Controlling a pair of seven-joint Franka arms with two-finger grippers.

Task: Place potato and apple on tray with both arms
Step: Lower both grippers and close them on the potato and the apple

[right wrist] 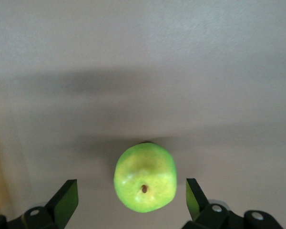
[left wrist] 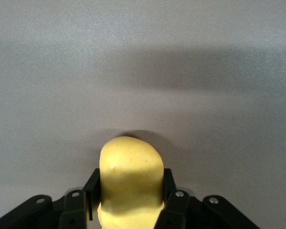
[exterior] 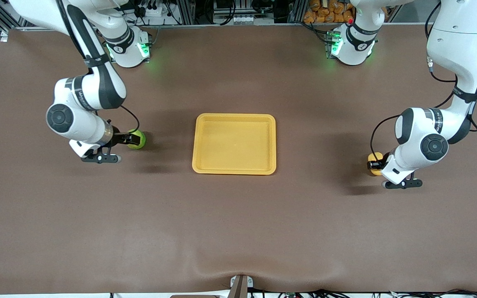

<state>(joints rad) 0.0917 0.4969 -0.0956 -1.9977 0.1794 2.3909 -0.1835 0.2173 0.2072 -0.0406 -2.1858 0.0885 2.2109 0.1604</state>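
Beside the tray (exterior: 234, 143), right gripper (right wrist: 132, 196) hovered above the apple (right wrist: 145, 177), fingers wide; left gripper (left wrist: 129, 191) clamped the potato (left wrist: 130, 179). Both looked rigid, smooth; grip mid-body.

Matt cloth-like table, plastic tray, smooth fruit

The brown table cover (exterior: 238, 223) looks like matt fabric, faintly rippled at its near edge. The tray (exterior: 234, 169) is smooth yellow-orange plastic with a dull sheen. The apple (right wrist: 145, 177) has a glossy green skin; the potato (left wrist: 131, 179) looks smooth, waxy, slightly speckled. Both arms have glossy white shells, and the left gripper (left wrist: 129, 202) and right gripper (right wrist: 131, 200) are matt black.
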